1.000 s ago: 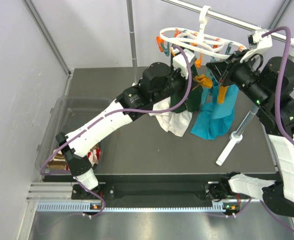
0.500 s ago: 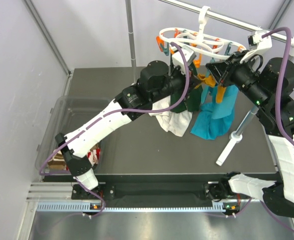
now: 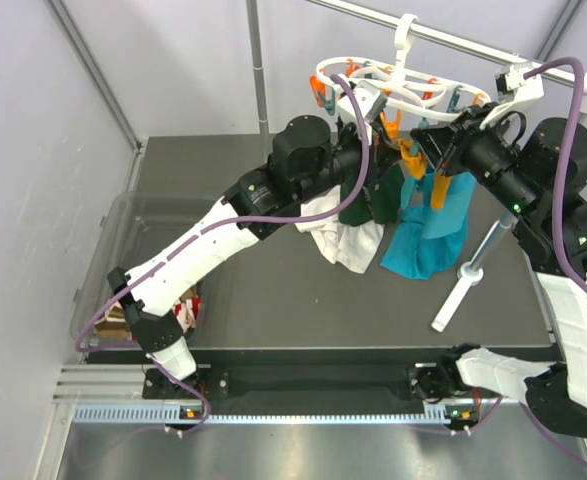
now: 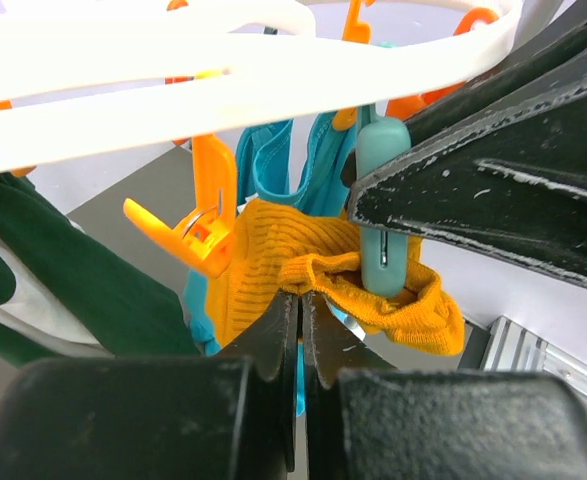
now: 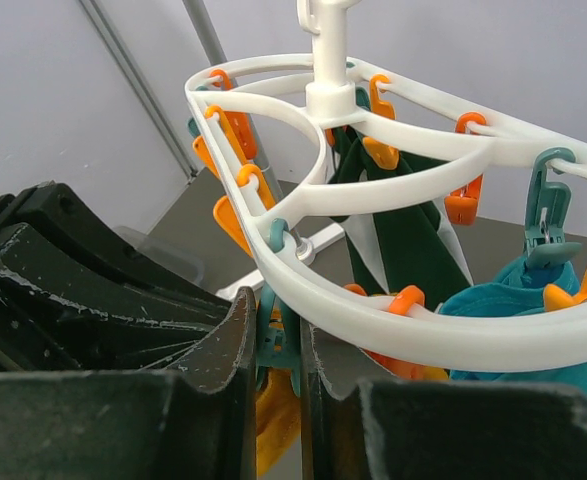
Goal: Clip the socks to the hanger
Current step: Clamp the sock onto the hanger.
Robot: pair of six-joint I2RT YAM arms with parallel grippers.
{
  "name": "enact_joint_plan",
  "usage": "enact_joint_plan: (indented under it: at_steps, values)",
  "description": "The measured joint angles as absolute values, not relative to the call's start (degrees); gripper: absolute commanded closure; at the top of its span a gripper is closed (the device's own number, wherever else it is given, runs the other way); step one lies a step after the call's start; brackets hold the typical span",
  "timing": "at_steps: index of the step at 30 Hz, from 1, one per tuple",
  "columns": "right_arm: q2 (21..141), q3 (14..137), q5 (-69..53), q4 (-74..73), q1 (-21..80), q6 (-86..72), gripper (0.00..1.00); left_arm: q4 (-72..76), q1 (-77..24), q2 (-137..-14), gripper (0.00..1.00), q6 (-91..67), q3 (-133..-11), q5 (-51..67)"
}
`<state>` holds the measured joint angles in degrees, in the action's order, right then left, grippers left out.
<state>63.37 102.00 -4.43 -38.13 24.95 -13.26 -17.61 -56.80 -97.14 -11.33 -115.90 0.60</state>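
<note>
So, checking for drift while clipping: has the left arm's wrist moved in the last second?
Yes. In the top view the left arm's black wrist has shifted left, closer to the upright grey pole, and slightly up.

Grey walls [image 3: 173, 60] — dark table [image 3: 273, 300]
</note>
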Motion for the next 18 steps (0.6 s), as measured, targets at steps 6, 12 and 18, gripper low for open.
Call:
enact_joint_plan:
  at_steps: [6, 12, 18]
  values:
    - [63.29, 102.00, -4.47, -38.13, 24.95, -13.37, 0.74, -17.61, -56.90, -97.14, 1.00, -11.66, -116.16, 0.64]
    - [62.26, 101.12, -6.37, -38.33, 24.99, -13.52, 0.63, -17.19, -57.12, -97.14, 1.00, -11.90, -116.16, 1.43]
    - [61.93, 101.12, -7.20, -38.87, 25.02, -13.56, 0.51, -14.46, -57.17, -97.14, 0.80, -12.01, -115.24, 2.52]
